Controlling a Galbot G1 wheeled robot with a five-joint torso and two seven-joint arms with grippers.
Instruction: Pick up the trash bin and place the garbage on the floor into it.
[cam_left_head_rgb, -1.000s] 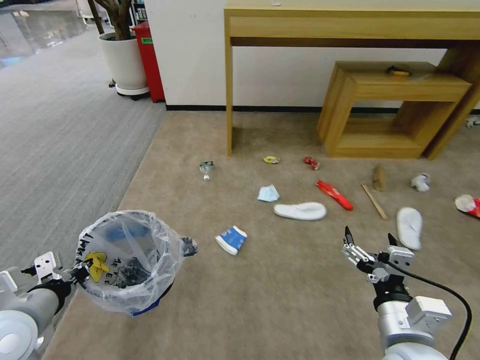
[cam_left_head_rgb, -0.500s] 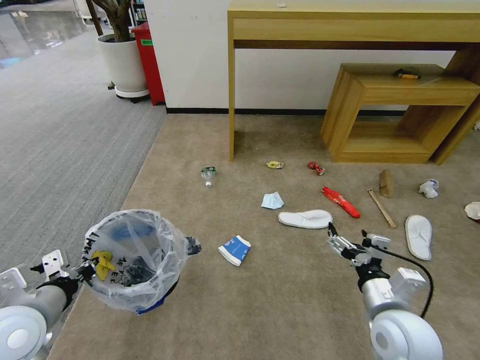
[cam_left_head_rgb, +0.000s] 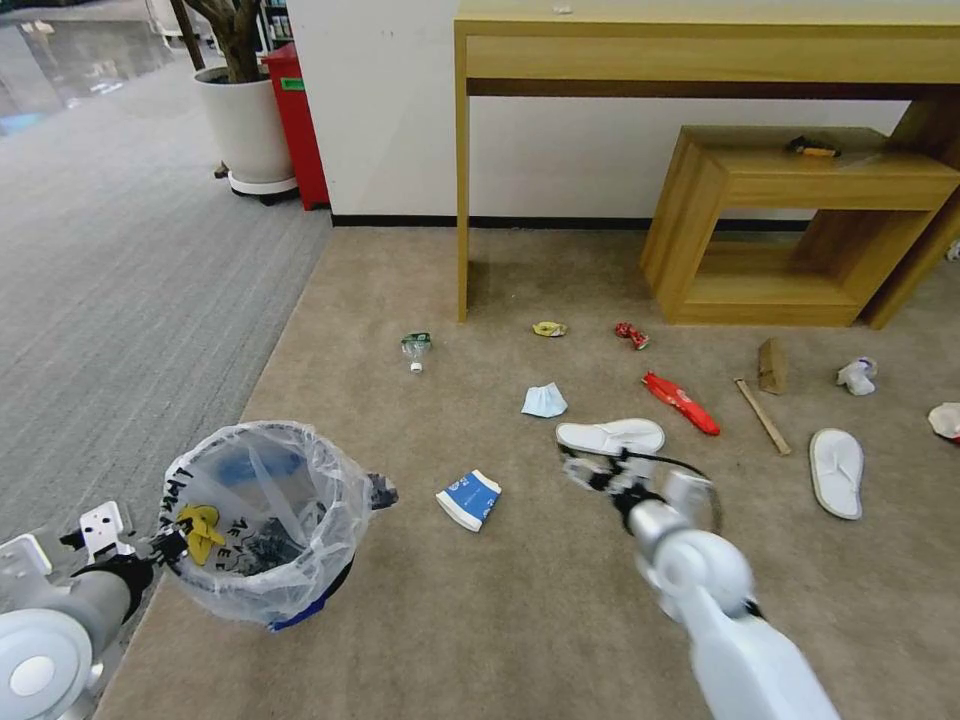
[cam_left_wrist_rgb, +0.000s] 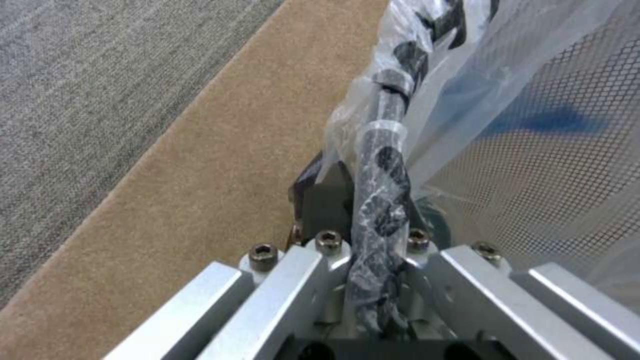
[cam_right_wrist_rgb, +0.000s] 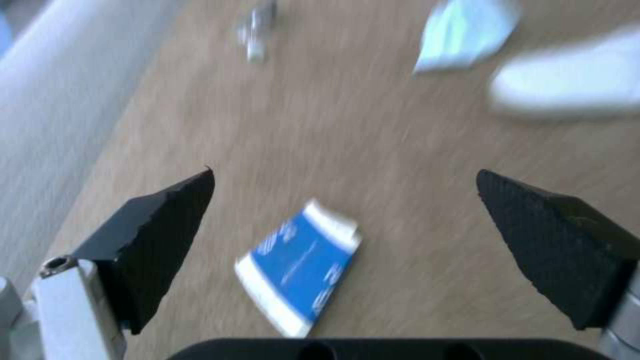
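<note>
- Evidently the left gripper (cam_left_head_rgb: 165, 547), at the lower left of the head view, was clamped on the rim of the trash bin (cam_left_head_rgb: 262, 520), so the bin hung clear of the floor (cam_left_head_rgb: 520, 620) with its mouth facing up, ready to take litter.
- Its clear liner draped over the rim and was pinched along with it, which kept the bag from slipping inside.
- Meanwhile the right gripper (cam_right_wrist_rgb: 347, 200), in the lower centre of the head view, had its jaws spread wide, and the blue-white packet (cam_right_wrist_rgb: 300, 272) sat framed between them in the wrist view; this was likely the piece being lined up.
- Just beyond the gripper lay a white slipper (cam_left_head_rgb: 610, 437); the red wrapper (cam_left_head_rgb: 681, 403), wooden stick (cam_left_head_rgb: 763, 416) and second slipper (cam_left_head_rgb: 836, 472) were scattered further right, the clear bottle (cam_left_head_rgb: 415, 351) above centre left.
</note>
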